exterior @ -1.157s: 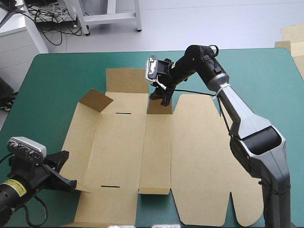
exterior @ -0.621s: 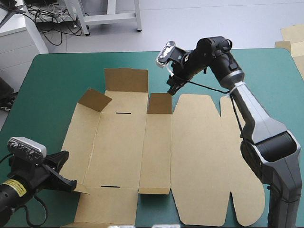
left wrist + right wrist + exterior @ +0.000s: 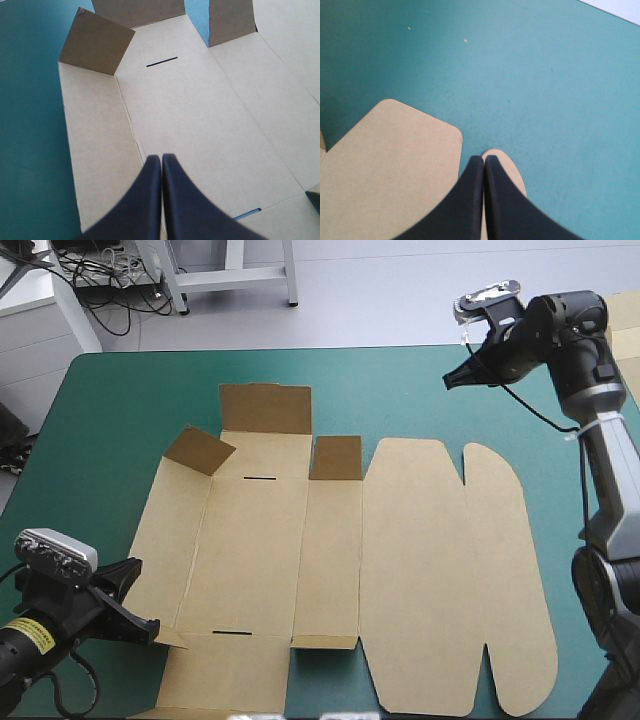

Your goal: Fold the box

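High view: the brown box (image 3: 400,570) lies as a cut sheet, mostly flat, on the teal-green table cover (image 3: 110,420), filling the centre and reaching the 6 o'clock edge. Its long axis runs from 9 to 3 o'clock, and the two rounded lid panels (image 3: 505,570) take up the 3 o'clock end. Three flaps along the 12 o'clock edge stand raised: a corner flap (image 3: 200,450), a wide flap (image 3: 265,408) and a narrow flap (image 3: 336,457). The left gripper (image 3: 150,625) hovers above the sheet's corner at 8 o'clock, its fingers (image 3: 150,200) pressed together in a point over the end panel. The right gripper (image 3: 448,383) hangs raised at 1 o'clock, apart from the box, its fingers (image 3: 470,200) likewise together above the rounded panel ends. Pale board (image 3: 612,312) shows beyond the table's 1 o'clock corner.
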